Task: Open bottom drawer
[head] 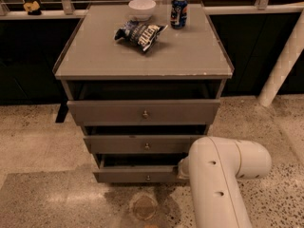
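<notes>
Care lies in drawing straight outward, not sideways: the tool (182, 167), mostly hidden behind the white arm (218, 184) so whether it grips cannot be told, sits at the right end of the partly open bottom drawer (128, 175), its brass knob (147, 177) to the tool's left

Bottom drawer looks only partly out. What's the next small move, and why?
Probably a short, straight pull toward the camera. The bottom drawer shows only a narrow dark gap behind its front, and the gripper is at that front's right end, mostly hidden by the arm. That is off-centre from the knob, so pull evenly.
</notes>
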`<control>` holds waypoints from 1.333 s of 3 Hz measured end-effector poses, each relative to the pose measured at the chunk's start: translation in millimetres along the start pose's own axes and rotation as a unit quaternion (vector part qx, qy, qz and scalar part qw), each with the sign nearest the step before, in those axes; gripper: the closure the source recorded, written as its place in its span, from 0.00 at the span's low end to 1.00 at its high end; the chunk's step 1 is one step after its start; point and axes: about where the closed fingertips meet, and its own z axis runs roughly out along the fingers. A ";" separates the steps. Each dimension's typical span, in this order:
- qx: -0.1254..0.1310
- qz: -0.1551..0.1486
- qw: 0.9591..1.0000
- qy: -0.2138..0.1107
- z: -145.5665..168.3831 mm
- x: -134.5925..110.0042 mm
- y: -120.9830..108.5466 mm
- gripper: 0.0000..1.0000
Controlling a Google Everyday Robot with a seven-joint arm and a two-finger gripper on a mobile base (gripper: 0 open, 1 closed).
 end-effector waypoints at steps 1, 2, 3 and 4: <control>0.000 0.000 1.000 0.000 0.1 0.0 0.1 1.00; -0.003 0.003 1.000 0.001 1.9 1.2 2.6 1.00; -0.007 0.007 1.000 0.002 4.4 2.3 7.0 1.00; -0.007 0.007 1.000 0.002 3.8 1.9 6.9 1.00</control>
